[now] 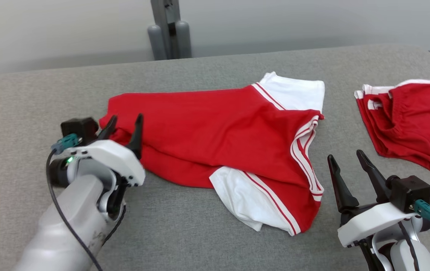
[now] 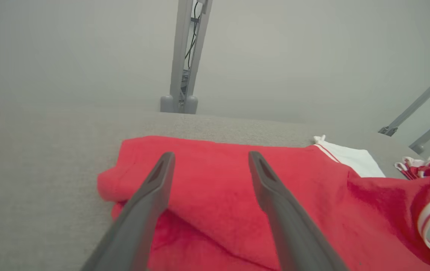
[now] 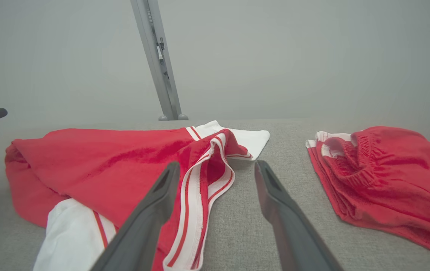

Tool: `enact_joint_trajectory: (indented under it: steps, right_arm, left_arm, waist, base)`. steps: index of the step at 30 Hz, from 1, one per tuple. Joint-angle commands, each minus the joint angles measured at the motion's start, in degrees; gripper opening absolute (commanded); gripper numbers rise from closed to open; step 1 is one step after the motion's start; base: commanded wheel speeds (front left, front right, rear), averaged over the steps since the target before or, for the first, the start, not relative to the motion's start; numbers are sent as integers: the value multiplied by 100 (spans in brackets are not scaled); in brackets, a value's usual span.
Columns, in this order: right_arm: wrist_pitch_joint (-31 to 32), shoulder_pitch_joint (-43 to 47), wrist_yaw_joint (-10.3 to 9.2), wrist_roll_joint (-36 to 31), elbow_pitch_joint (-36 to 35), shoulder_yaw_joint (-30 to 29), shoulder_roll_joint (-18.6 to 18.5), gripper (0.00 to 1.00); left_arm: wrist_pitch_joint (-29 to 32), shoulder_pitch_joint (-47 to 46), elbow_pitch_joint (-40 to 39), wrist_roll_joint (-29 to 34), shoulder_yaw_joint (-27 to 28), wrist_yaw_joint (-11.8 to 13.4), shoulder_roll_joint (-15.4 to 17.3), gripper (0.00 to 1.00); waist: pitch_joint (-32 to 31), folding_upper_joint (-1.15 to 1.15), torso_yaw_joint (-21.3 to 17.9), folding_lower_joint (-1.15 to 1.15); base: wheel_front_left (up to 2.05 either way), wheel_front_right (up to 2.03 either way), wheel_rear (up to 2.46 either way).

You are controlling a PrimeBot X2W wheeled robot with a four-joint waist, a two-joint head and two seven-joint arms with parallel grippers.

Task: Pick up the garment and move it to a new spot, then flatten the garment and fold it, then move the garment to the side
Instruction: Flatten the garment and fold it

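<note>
— Where is the red and white shirt (image 1: 218, 150)?
— It lies rumpled in the middle of the gray padded top (image 1: 200, 241). Folded red shorts (image 1: 410, 116) lie apart on the right.
— And the claws?
— Both are wide and hold nothing. The left gripper (image 1: 126, 118) is at the shirt's left edge. The right gripper (image 1: 344, 155) is near its striped hem.

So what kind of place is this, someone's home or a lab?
Probably a lab or test room rather than a home: a grey fabric-covered worktop, a plain pale wall with a grey metal post behind it, and a red and white garment beside a folded red one.
</note>
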Motion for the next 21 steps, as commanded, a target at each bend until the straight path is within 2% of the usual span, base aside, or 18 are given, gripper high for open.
enact_joint_trajectory:
  steps: [1,5,11,15,21]
  right_arm:
    - [42,72,0,-7,-49,-3,-41,100]
    - [107,129,0,-7,-157,11,-41,100]
    - [170,147,0,-48,-250,-35,-40,100]
    - [182,75,0,-45,-311,-12,-39,100]
    - [213,7,0,-98,-393,-45,-38,100]
  left_arm:
    - [23,110,74,-38,41,23,61,100]
    - [195,318,263,-231,132,6,165,100]
    - [570,512,486,-511,223,-85,147,100]
    - [529,441,690,-628,340,-34,187,100]
    - [549,177,1074,-831,565,-129,174,100]
  waist:
    - [-121,0,125,0]
    - [-110,0,135,0]
    - [-17,0,87,0]
    - [97,0,-18,0]
    - [342,0,-202,0]
  base:
    - [0,0,0]
    - [0,0,0]
    - [0,0,0]
    - [0,0,0]
    - [0,0,0]
